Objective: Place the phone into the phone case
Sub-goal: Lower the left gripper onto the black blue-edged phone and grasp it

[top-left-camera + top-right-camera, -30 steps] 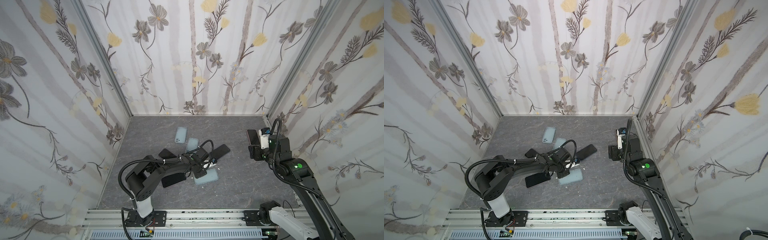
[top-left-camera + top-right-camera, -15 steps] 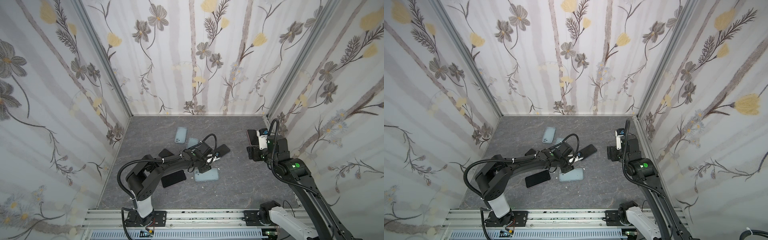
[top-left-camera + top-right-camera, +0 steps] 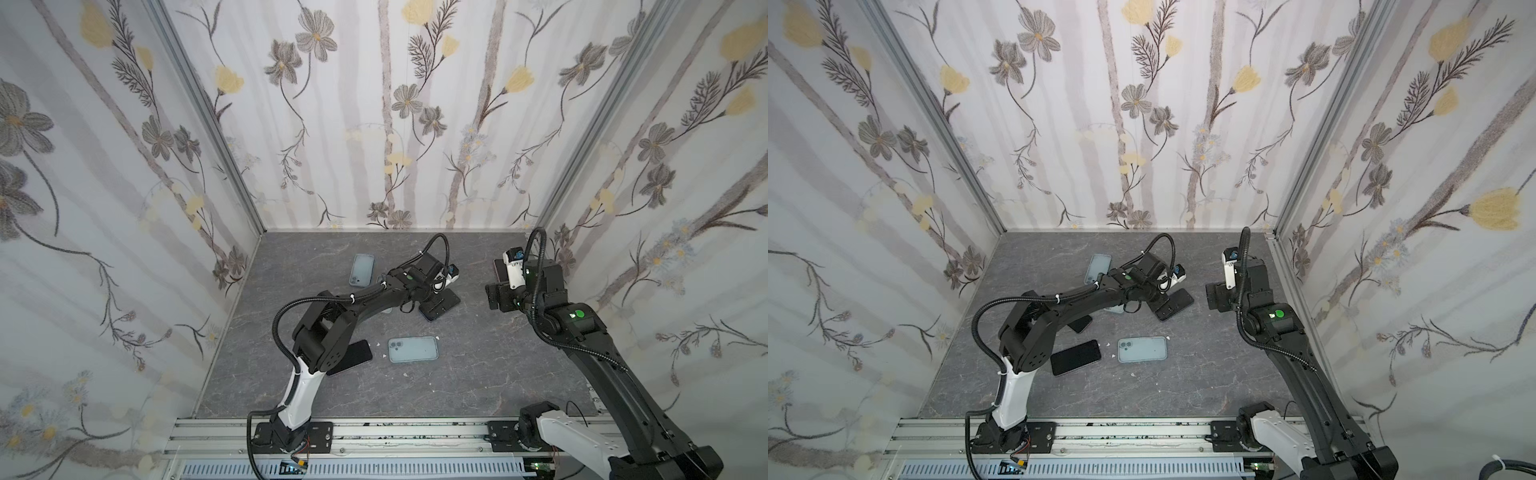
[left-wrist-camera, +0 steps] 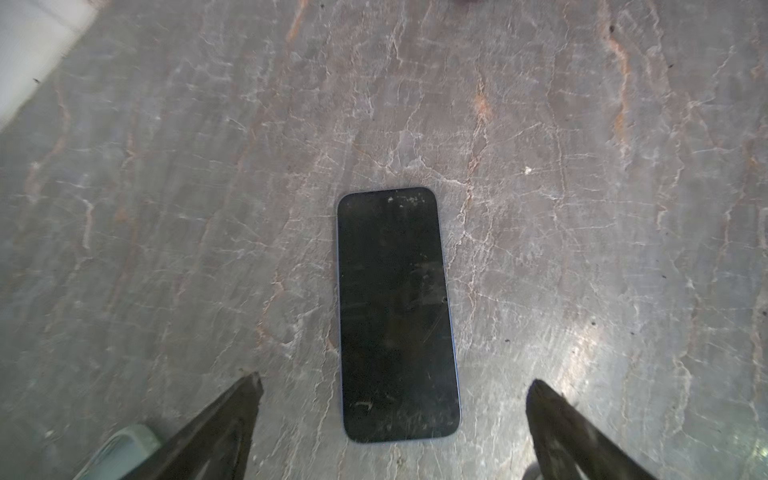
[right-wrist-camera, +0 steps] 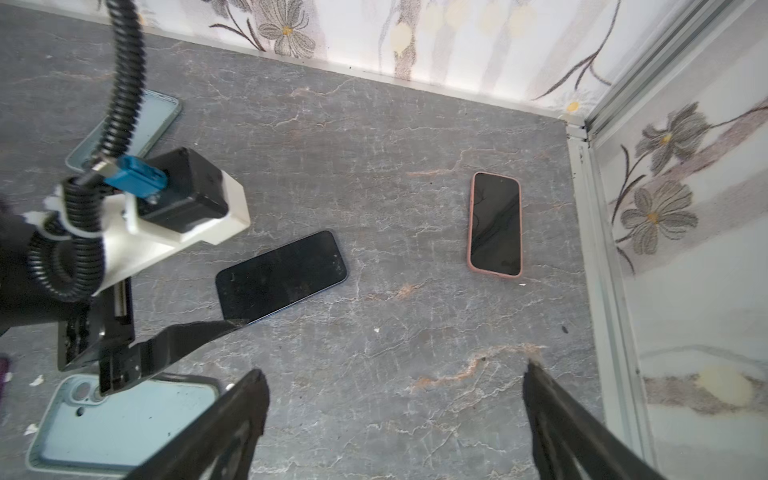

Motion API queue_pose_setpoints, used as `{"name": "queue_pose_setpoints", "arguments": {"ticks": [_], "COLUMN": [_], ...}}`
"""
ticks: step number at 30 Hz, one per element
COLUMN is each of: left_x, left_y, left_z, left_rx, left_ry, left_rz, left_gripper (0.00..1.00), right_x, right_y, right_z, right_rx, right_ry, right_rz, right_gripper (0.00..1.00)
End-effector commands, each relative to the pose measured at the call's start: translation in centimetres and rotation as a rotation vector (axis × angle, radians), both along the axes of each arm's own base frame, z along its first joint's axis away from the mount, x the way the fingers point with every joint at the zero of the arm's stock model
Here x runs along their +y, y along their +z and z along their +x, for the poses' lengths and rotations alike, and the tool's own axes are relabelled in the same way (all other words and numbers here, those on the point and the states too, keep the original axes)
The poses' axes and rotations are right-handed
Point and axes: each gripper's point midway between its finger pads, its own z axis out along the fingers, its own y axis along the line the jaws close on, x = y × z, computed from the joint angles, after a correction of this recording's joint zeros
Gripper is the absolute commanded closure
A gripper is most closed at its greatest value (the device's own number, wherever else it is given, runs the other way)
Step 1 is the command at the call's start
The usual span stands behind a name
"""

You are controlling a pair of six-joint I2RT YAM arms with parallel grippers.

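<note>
Left gripper (image 4: 395,379): jaws wide apart, empty, straddling one short end of the black phone (image 4: 395,316).

Phone lies flat, screen up, on the table (image 3: 457,386), right of centre toward the far side. It is not in any case yet.

Empty pale-blue case (image 3: 413,349) lies nearer, mid-table, apart from the phone, apparently open side up.

Step in hand, as I judge it: pinch the phone across its width.
- Come down square to the long edges, fingers low against the table.
- Close gently. It is a thin slab with slick glass, likely to slip or tip.

Right gripper (image 5: 395,372): jaws spread, holding nothing, just right of the phone.

Surroundings:
- Second pale case (image 3: 361,270) at far left.
- Another black phone (image 3: 1075,357) just left of the target case, close enough to crowd the lowering.
- Pink-cased phone (image 5: 495,224) by the right wall.
</note>
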Motion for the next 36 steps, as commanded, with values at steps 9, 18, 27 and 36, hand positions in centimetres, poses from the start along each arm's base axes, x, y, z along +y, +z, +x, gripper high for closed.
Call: {"name": "queue_pose_setpoints", "arguments": {"ticks": [9,18,27,36], "left_x": [-0.9,-0.1,0.2,1.2], "left_y": [-3.5,-5.6,-7.5,-8.8], "left_z": [1.7,1.1,-0.1,-0.5], "left_rx": [0.085,0.146,0.179,0.179], "left_ry": [0.024,0.05,0.047,0.043], "left_rz": [0.078,0.138,0.178,0.249], "left_gripper": [0.02,0.07,0.13,0.3], "right_x": [0.6,2.5,2.0,1.8], "right_y": [-1.7,-4.5,-5.0,-4.9], "right_z": [2.2,3.1,3.3,3.0], "right_rx": [0.039,0.121,0.123,0.117], "right_ry": [0.001,-0.001,-0.004,0.003], "right_rz": [0.013,0.163,0.154,0.149], "right_gripper": [0.0,0.01,0.01,0.04]}}
